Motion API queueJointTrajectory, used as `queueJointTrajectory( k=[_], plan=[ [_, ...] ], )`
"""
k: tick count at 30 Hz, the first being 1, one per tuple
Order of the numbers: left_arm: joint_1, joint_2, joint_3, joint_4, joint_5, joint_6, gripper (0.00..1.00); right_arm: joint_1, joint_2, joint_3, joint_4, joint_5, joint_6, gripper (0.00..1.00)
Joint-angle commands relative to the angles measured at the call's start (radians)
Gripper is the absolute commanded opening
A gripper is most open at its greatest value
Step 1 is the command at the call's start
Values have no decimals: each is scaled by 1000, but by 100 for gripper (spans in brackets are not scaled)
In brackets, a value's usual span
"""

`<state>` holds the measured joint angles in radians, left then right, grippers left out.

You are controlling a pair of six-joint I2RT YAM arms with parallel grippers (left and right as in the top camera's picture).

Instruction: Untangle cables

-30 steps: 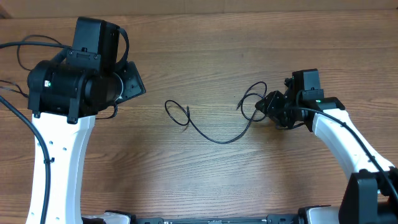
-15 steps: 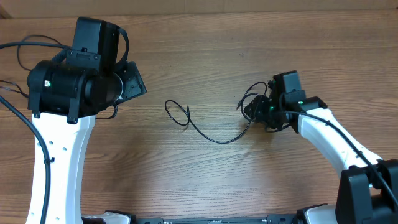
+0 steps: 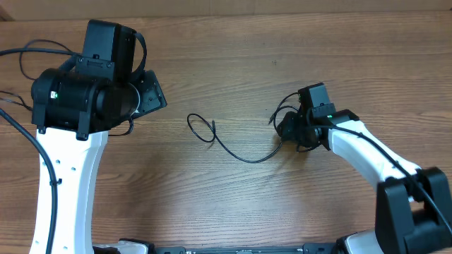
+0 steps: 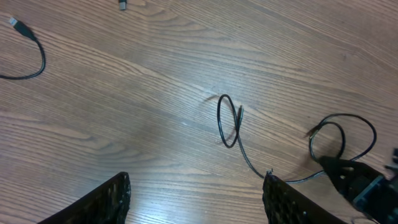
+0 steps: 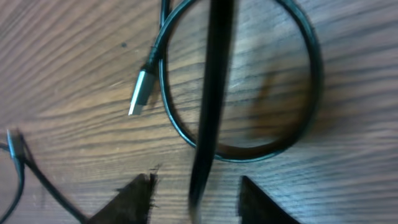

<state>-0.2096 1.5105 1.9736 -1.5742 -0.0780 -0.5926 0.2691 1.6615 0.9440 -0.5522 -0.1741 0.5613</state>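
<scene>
One thin black cable [image 3: 244,156] lies across the middle of the table, with a small loop [image 3: 202,127] at its left end and a bigger loop [image 3: 289,106] at its right. My right gripper [image 3: 284,128] is low over that right loop. In the right wrist view its jaws [image 5: 196,199] stand apart, with a blurred strand [image 5: 210,106] running between them and a gap on each side. The silver plug [image 5: 140,93] lies beside the loop. My left gripper [image 4: 196,199] hangs open and empty well left of the cable [image 4: 229,121]. Another cable [image 4: 34,62] lies apart at the far left.
A small loose plug [image 4: 123,5] lies near the far edge in the left wrist view. The bulky left arm [image 3: 85,99] and its thick wiring [image 3: 28,56] fill the left side. The table's back edge [image 3: 226,14] runs along the top.
My right gripper has slid left onto the cable's right loop, and its jaws have narrowed around a strand. The left arm and the rest of the cable have not moved.
</scene>
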Motion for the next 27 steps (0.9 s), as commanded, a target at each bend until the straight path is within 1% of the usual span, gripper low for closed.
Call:
queueJointTrajectory(
  k=[1,2,5,8,13,18,21,27],
  plan=[
    [-7,8,3,0,12,10,69,5,19,4,32,-68,21,24],
    [-7,8,3,0,12,10,69,5,18,4,47,-93,21,17],
    [-7,8,3,0,14,10,69,5,18,5,69,-170,21,4],
    [-7,8,0,1,28,19,73,4,12,9,76,-253,21,4],
    [-7,14,-3,2,47,23,77,4,-25,58,77,-480,9,4],
    [-7,33,-3,9,135,100,78,4,-98,134,80,-711,-37,4],
    [-7,51,-3,8,158,111,78,4,-160,184,81,-821,-40,4],
    [-7,98,-3,8,199,134,79,4,-301,254,94,-860,-40,4]
  ],
)
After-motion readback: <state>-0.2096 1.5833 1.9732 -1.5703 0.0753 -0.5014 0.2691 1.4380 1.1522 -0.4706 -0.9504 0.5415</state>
